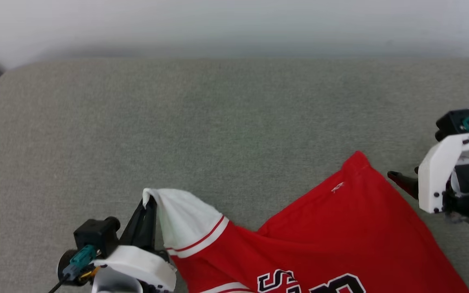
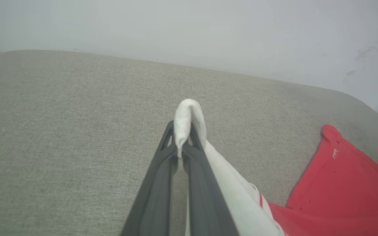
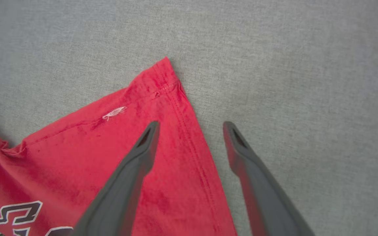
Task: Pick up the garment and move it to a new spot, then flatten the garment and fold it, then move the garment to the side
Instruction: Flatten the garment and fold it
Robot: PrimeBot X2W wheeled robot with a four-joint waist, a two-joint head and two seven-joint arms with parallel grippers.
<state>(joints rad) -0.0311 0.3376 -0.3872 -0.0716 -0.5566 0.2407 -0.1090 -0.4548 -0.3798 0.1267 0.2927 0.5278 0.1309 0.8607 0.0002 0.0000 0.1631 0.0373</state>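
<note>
L gripper (image 2: 180, 139) low front-left, fingers clamped on white sleeve tip of garment (image 1: 340, 232), R gripper (image 3: 190, 127) fingers wide apart over red hem corner, holding nothing, garment lying front-right on grey fabric surface (image 1: 218, 122), pale wall (image 2: 208, 29) behind.

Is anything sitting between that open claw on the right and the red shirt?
Nothing visible. The right gripper hangs open over the garment at its red corner, one finger above the cloth, the other above the grey fabric surface. The left gripper is shut on the white sleeve.
</note>
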